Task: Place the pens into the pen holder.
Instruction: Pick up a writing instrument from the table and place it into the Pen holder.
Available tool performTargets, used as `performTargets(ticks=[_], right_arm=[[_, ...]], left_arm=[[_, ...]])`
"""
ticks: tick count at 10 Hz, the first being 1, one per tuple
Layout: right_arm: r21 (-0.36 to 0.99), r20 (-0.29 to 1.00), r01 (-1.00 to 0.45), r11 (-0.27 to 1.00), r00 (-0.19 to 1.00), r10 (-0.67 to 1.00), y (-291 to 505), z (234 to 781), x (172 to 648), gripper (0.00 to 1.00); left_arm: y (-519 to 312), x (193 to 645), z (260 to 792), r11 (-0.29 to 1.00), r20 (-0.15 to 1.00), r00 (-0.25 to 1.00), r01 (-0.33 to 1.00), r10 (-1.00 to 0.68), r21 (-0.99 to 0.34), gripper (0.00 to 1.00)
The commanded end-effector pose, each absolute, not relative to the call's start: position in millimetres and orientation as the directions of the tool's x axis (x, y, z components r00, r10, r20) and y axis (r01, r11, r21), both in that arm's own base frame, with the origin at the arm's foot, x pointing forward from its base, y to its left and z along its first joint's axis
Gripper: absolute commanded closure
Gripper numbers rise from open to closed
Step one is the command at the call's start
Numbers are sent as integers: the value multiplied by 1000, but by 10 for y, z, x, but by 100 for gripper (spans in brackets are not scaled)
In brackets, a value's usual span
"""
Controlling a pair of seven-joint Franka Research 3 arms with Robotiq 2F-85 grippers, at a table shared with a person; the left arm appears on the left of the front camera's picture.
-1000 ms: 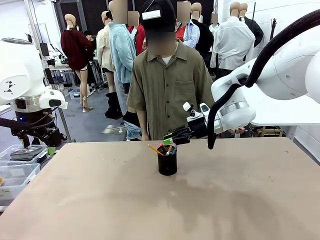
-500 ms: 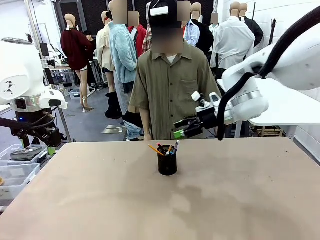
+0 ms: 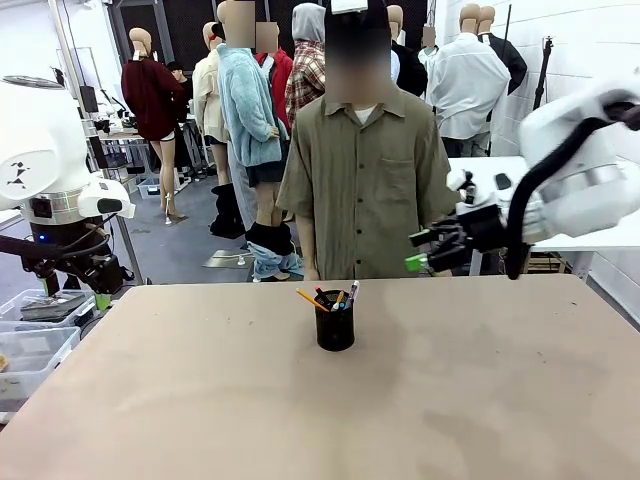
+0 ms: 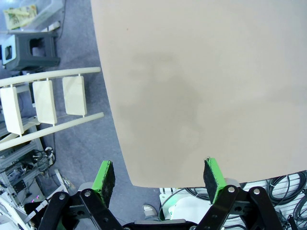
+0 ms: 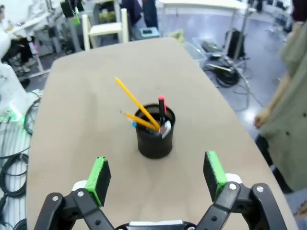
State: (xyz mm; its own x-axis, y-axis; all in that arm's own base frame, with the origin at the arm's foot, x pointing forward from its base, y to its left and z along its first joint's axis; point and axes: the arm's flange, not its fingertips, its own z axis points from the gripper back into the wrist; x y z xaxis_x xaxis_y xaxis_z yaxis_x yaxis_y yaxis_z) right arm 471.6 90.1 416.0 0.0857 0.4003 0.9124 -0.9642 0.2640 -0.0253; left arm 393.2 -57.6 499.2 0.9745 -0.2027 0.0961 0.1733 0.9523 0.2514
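Note:
The black mesh pen holder [image 3: 335, 328] stands at the middle of the table toward the far edge, with pens [image 3: 322, 297] leaning out of its top. From the right wrist view the holder [image 5: 154, 132] holds a yellow pencil [image 5: 136, 103] and a black pen with a red end [image 5: 162, 106]. My right gripper [image 3: 421, 254] hangs open and empty above the far edge, to the right of the holder; its green pads [image 5: 99, 175] stand wide apart. My left gripper [image 4: 158, 175] is open and empty over the table's left edge.
A person [image 3: 365, 170] stands at the far side, one hand [image 5: 264, 120] near the table edge. Clear plastic bins [image 3: 30, 345] sit off the table's left side. A white slatted chair stands on the floor beside the bare tan tabletop [image 4: 201, 72].
My right gripper has opened and drawn back to the right, away from above the holder. The person has shifted slightly right. The left arm has stayed still.

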Motion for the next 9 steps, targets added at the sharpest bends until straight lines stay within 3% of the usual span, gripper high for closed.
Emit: performTargets(ticks=[1,6,9], right_arm=[[-53,897,-931,360,113,426,593,4197,4285,3],[-30,922,-747,664,235,307,-133,4319,3521,3],[-50,912,-793,608,212,352,-191,4433,3904,3]], left_arm=[[-583,3922,4998,949,93,977,163,-194,271,4],[-583,3922,4998,949,93,977,163,-194,271,4],[-583,3922,4998,949,93,977,163,-194,271,4]])
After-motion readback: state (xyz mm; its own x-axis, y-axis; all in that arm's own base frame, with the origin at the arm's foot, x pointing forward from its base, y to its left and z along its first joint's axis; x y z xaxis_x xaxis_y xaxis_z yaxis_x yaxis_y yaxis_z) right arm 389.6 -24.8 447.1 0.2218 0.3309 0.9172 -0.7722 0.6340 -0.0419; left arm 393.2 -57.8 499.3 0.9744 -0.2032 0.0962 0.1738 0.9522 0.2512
